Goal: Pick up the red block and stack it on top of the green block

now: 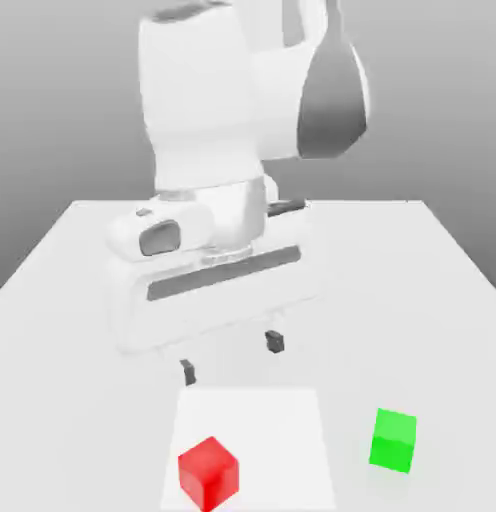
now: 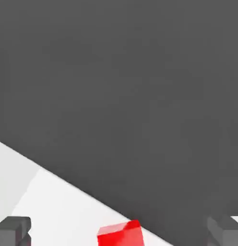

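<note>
The red block (image 1: 208,472) sits on the white table (image 1: 432,290) close to the front edge, on a brighter white square patch (image 1: 282,420), and nothing is touching it. The green block (image 1: 393,440) sits near that same front edge too (a bit off the patch, toward the exterior view's right), apart from the red one. The gripper (image 1: 232,357) hangs in the air above the table, behind the red block, and its two dark fingers (image 1: 276,341) are spread wide with nothing between them.
</note>
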Robot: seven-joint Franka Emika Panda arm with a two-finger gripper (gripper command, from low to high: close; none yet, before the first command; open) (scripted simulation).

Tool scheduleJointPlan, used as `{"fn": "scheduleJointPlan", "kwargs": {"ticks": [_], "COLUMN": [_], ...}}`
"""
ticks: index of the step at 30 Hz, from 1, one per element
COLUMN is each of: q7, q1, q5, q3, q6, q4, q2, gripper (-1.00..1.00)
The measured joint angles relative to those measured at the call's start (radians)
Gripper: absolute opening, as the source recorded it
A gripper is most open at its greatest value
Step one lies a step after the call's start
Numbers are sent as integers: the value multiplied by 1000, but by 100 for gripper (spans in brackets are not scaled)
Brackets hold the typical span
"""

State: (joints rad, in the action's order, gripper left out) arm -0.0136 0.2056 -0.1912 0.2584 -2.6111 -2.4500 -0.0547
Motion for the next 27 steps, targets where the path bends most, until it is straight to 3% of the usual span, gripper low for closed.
{"fn": "scheduleJointPlan", "kwargs": {"ticks": [4,9,10,17,22,27], "q7": [-79,-154,-164,-163,-93,-40], "q1": [-14,-69,-80,-80,-38,103], "q5": [48,-18,-30,-29,66,135], "q3": [6,-61,-74,-74,-26,-143], "q6": [-61,-196,-215,-213,-87,-37], "q4": [-28,-8,-4,-4,-33,-87], "q2": [-128,-306,-329,-329,-171,-66], "gripper": [0,0,-100,-100,-100,-100]}}
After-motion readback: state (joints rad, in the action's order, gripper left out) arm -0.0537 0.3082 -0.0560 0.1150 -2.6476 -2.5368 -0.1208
